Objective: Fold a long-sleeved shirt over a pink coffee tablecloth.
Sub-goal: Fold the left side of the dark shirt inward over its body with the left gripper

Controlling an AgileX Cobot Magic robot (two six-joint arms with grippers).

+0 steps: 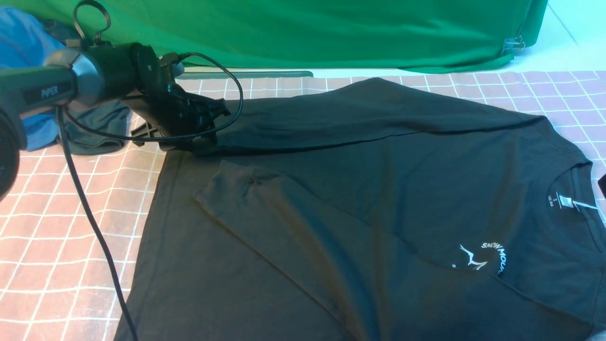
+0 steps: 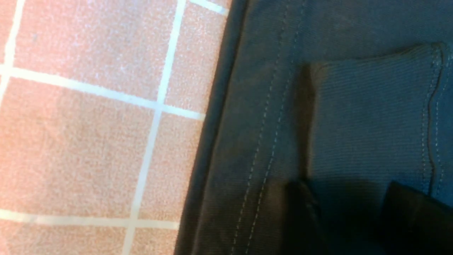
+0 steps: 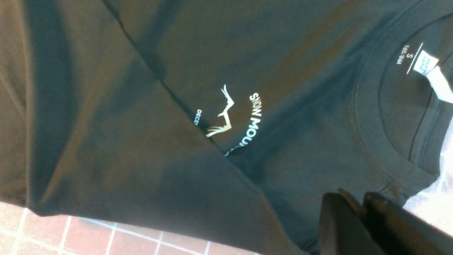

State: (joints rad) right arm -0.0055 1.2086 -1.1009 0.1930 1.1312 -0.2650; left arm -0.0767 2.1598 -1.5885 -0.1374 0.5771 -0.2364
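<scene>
The black long-sleeved shirt (image 1: 355,189) lies flat on the pink coffee tablecloth (image 1: 71,199), collar to the right, with its white logo (image 1: 483,258) partly covered by a folded-in sleeve. Both sleeves lie across the body. My left gripper (image 1: 208,137) sits low at the far sleeve's end near the shirt's hem. In the left wrist view its jaws stand apart, the left gripper (image 2: 354,209) open over the ribbed cuff (image 2: 368,113), which lies flat. Above the shirt, near the collar (image 3: 368,141), my right gripper (image 3: 361,200) is shut with nothing in it.
A green cloth (image 1: 307,28) hangs along the back. At the far left, beside the left arm, lie a blue garment (image 1: 23,47) and a small dark bundle (image 1: 99,128). The arm's black cable (image 1: 90,213) hangs over the tablecloth left of the shirt.
</scene>
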